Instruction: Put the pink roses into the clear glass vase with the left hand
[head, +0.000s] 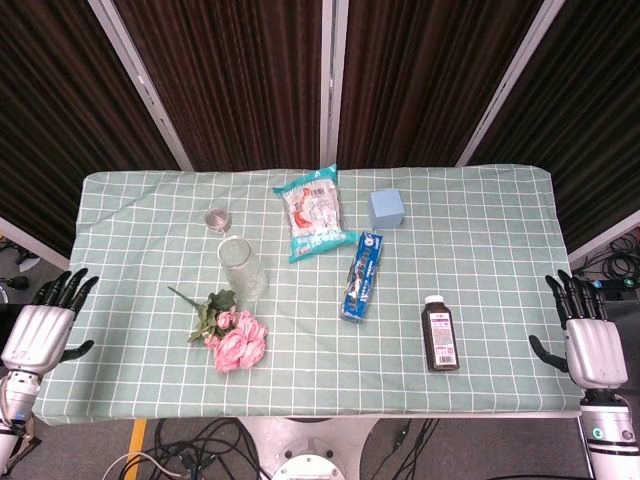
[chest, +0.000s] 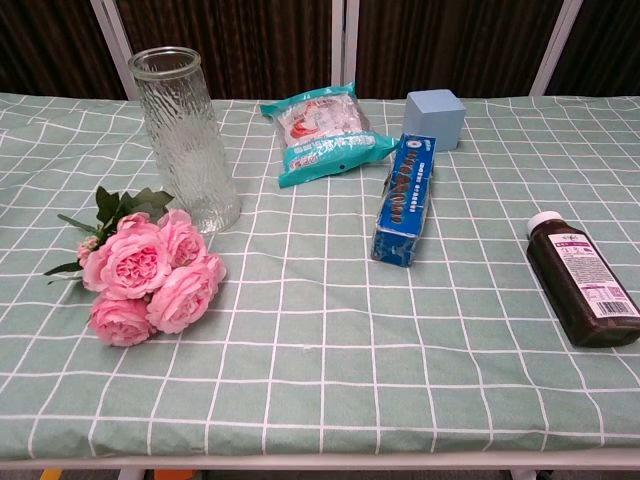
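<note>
A bunch of pink roses (head: 236, 340) (chest: 150, 275) with green leaves lies flat on the checked green tablecloth, left of centre near the front. Just behind it stands the clear glass vase (head: 243, 266) (chest: 187, 140), upright and holding nothing. My left hand (head: 42, 330) hovers off the table's left edge, fingers spread, holding nothing, well to the left of the roses. My right hand (head: 588, 335) is at the table's right edge, fingers likewise apart and holding nothing. Neither hand shows in the chest view.
A snack bag (head: 313, 212) (chest: 322, 130), a blue box (head: 386, 208) (chest: 437, 117), a blue toothpaste carton (head: 363, 274) (chest: 405, 197) and a dark brown bottle (head: 439, 334) (chest: 583, 290) lie to the right. A small glass cup (head: 217, 219) stands behind the vase.
</note>
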